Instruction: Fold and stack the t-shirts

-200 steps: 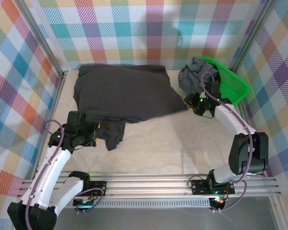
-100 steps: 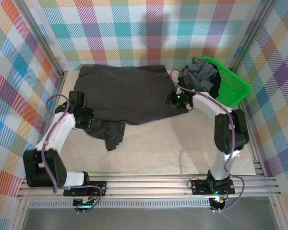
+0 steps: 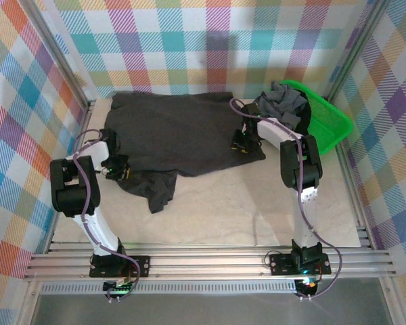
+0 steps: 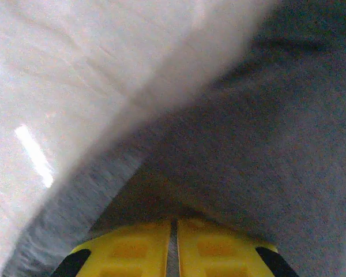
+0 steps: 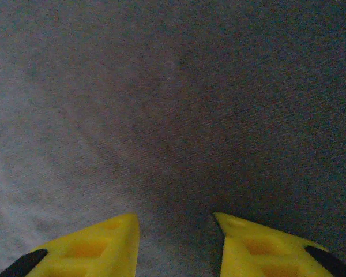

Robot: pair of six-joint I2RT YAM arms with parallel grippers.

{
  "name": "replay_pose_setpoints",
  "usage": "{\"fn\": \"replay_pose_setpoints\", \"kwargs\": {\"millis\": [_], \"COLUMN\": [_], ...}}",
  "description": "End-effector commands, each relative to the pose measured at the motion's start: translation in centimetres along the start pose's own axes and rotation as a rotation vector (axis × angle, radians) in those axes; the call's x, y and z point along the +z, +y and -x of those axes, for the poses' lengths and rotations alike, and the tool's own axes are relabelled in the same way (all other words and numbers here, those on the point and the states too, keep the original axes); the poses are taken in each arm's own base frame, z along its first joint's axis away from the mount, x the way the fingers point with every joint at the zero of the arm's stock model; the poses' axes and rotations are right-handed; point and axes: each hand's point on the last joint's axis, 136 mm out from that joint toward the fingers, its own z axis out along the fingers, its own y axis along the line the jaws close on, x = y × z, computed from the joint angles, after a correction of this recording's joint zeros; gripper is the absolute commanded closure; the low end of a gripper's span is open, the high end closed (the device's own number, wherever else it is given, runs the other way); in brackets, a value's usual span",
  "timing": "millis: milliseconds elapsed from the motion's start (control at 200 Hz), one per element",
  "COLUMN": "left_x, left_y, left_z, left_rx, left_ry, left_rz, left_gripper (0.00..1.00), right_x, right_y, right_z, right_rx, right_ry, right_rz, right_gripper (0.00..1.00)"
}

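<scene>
The big charcoal t-shirt (image 3: 176, 132) lies spread on the far left of the table (image 3: 257, 203). Grey shirts (image 3: 281, 105) are heaped in the green basket (image 3: 331, 125), far right. The left gripper (image 3: 115, 168) is squeezed tight on the big shirt's left edge. The right gripper (image 3: 242, 142) is partly open over its right edge. It should pinch the cloth too. Then both should lift together, so the fold comes out straight.

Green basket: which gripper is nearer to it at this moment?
Right. The right gripper sits on the charcoal t-shirt's right edge, just left of the green basket in the top view. The left gripper is at the shirt's opposite, left edge.
</scene>
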Motion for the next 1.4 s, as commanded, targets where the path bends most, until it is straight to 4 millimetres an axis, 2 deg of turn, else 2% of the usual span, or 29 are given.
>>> {"fn": "replay_pose_setpoints", "kwargs": {"millis": [0, 70, 140, 255, 320, 410, 475, 505, 605, 650, 690, 760, 845, 940, 1050, 1140, 1265, 1325, 1395], "left_x": [0.0, -0.6, -1.2, -2.1, -2.3, -2.4, -1.8, -1.4, -0.5, -0.3, -0.4, -2.4, -6.4, -9.1, -8.5, -7.3, -6.0, -5.1, -4.6], "left_y": [6.6, 8.1, 8.0, 4.9, 3.1, 0.7, -0.5, -1.1, -2.3, -2.6, -2.7, -2.8, -1.7, 1.7, 7.9, 11.7, 13.4, 14.5, 14.8], "left_z": [3.3, 5.8, 7.6, 9.1, 8.6, 7.0, 5.1, 3.4, 1.1, 0.7, 0.7, 1.2, 0.7, -2.4, -7.8, -11.9, -16.1, -16.6, -16.2], "left_rx": [-0.055, -0.071, -0.041, 0.076, 0.138, 0.242, 0.290, 0.329, 0.377, 0.389, 0.400, 0.427, 0.474, 0.492, 0.468, 0.433, 0.450, 0.466, 0.474], "left_ry": [-0.057, -0.068, -0.071, -0.080, -0.063, -0.049, -0.005, 0.021, 0.057, 0.065, 0.056, -0.019, -0.142, -0.161, -0.054, 0.051, 0.113, 0.114, 0.090], "left_rz": [0.182, 0.184, 0.166, 0.108, 0.083, 0.070, 0.053, 0.051, 0.031, 0.032, 0.034, 0.040, 0.048, 0.053, 0.088, 0.077, 0.003, 0.038, 0.049], "left_gripper": [0.85, 0.84, 0.82, 0.76, 0.73, 0.71, 0.71, 0.71, 0.71, 0.70, 0.70, 0.68, 0.63, 0.62, 0.63, 0.63, 0.59, 0.58, 0.58], "right_x": [0.9, 0.8, 0.6, 0.3, 0.4, -0.1, -0.6, -0.9, -1.9, -2.3, -2.7, -3.9, -5.9, -7.7, -8.9, -9.6, -9.6, -9.2, -8.8], "right_y": [-0.3, 0.8, 1.3, -0.1, -1.6, -4.7, -7.1, -8.3, -11.1, -11.1, -10.1, -8.3, -6.6, -6.3, -6.6, -7.2, -8.2, -8.7, -9.0], "right_z": [-4.5, -6.7, -8.8, -10.3, -10.2, -9.5, -8.9, -8.8, -8.4, -8.1, -7.7, -7.2, -6.7, -7.0, -8.5, -9.7, -11.2, -11.8, -12.2], "right_rx": [-0.020, -0.044, -0.061, -0.038, -0.043, -0.013, 0.037, 0.060, 0.109, 0.099, 0.061, 0.008, -0.036, -0.005, 0.057, 0.117, 0.179, 0.193, 0.210], "right_ry": [0.154, 0.199, 0.229, 0.225, 0.227, 0.237, 0.230, 0.230, 0.228, 0.218, 0.203, 0.172, 0.117, 0.075, 0.057, 0.039, 0.037, 0.047, 0.062], "right_rz": [-0.052, -0.051, -0.061, -0.104, -0.145, -0.227, -0.246, -0.253, -0.263, -0.237, -0.191, -0.129, -0.103, -0.085, -0.059, -0.028, -0.013, -0.016, -0.009], "right_gripper": [0.63, 0.63, 0.63, 0.63, 0.64, 0.66, 0.67, 0.67, 0.68, 0.66, 0.64, 0.60, 0.56, 0.54, 0.55, 0.55, 0.55, 0.55, 0.55]}}
